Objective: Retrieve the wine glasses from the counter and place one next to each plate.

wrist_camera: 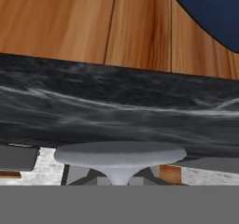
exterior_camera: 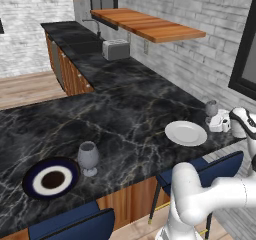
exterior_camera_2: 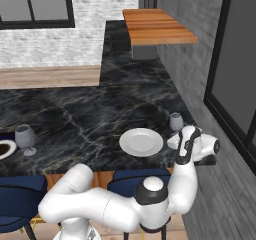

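The tool (exterior_camera: 216,120) is clamped on a wine glass (exterior_camera: 211,107) just beside the white plate (exterior_camera: 186,133) at the counter's (exterior_camera: 125,109) right end. The other wine glass (exterior_camera: 88,157) stands beside the blue plate (exterior_camera: 51,178).

Two wine glasses stand on the black marble worktop (exterior_camera: 125,109): one wine glass (exterior_camera: 88,157) beside the dark blue plate (exterior_camera: 51,178), another (exterior_camera: 211,108) near the white plate (exterior_camera: 186,133). Two plates in all, one toaster (exterior_camera: 116,49), two wooden wall shelves (exterior_camera: 147,24), two blue chairs (exterior_camera: 75,224).
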### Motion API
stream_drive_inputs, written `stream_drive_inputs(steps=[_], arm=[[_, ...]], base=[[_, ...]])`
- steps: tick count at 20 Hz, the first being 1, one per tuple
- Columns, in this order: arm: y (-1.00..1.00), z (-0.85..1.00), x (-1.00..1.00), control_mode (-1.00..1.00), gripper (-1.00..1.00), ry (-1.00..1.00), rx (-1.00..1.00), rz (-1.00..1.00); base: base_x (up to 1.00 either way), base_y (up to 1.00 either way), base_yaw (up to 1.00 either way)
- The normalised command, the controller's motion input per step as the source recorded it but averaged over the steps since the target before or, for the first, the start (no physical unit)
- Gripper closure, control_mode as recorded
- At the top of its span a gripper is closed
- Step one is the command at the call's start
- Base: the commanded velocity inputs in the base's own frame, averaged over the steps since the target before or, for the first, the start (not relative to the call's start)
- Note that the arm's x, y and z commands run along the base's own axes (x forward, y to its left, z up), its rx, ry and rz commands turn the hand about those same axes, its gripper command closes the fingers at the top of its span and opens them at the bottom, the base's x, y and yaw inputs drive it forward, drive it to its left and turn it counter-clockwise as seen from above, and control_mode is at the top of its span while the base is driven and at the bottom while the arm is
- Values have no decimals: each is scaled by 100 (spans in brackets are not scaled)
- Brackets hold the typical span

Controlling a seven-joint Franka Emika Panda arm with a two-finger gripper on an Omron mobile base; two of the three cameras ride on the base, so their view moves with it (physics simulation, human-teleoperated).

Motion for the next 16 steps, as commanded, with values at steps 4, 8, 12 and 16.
stream_drive_inputs(steps=[4,8,12,16], arm=[[43,-24,-25,-100,100,0,-7,-9],[28,-17,-16,-100,-100,2,-3,-14],[-2,-2,-11,-100,-100,7,0,-8],[-19,0,0,-100,-100,12,0,-7]], base=[[0,0,0],[0,0,0],[0,0,0],[0,0,0]])
